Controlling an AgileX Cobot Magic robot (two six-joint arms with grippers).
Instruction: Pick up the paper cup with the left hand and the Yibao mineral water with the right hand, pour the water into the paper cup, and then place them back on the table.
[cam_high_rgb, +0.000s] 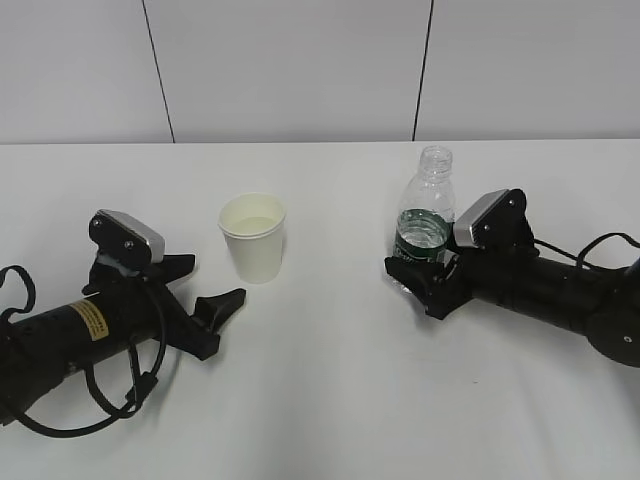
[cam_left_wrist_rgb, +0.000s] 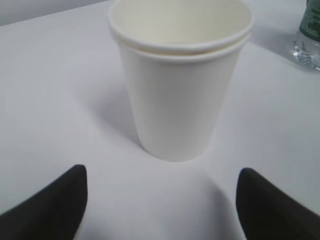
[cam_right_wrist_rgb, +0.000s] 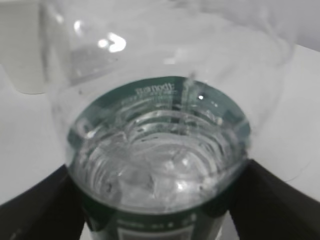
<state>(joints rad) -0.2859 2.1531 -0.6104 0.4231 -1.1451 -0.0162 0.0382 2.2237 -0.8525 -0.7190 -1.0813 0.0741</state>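
The paper cup (cam_high_rgb: 253, 240) stands upright on the table (cam_high_rgb: 330, 390), and fills the left wrist view (cam_left_wrist_rgb: 180, 90). My left gripper (cam_high_rgb: 215, 280) is open and empty, its fingertips (cam_left_wrist_rgb: 60, 200) short of the cup's base and apart from it. The Yibao mineral water (cam_high_rgb: 425, 225) stands upright and capless, about half full of water (cam_right_wrist_rgb: 155, 165). My right gripper (cam_high_rgb: 415, 265) is open around the bottle's lower body at the green label, with a finger (cam_right_wrist_rgb: 45, 205) on each side.
A grey-white panelled wall (cam_high_rgb: 300, 70) runs behind the table's far edge. Black cables (cam_high_rgb: 110, 400) loop beside the left arm. The bottle's base shows at the right edge of the left wrist view (cam_left_wrist_rgb: 307, 40), and the cup at the left of the right wrist view (cam_right_wrist_rgb: 22, 55).
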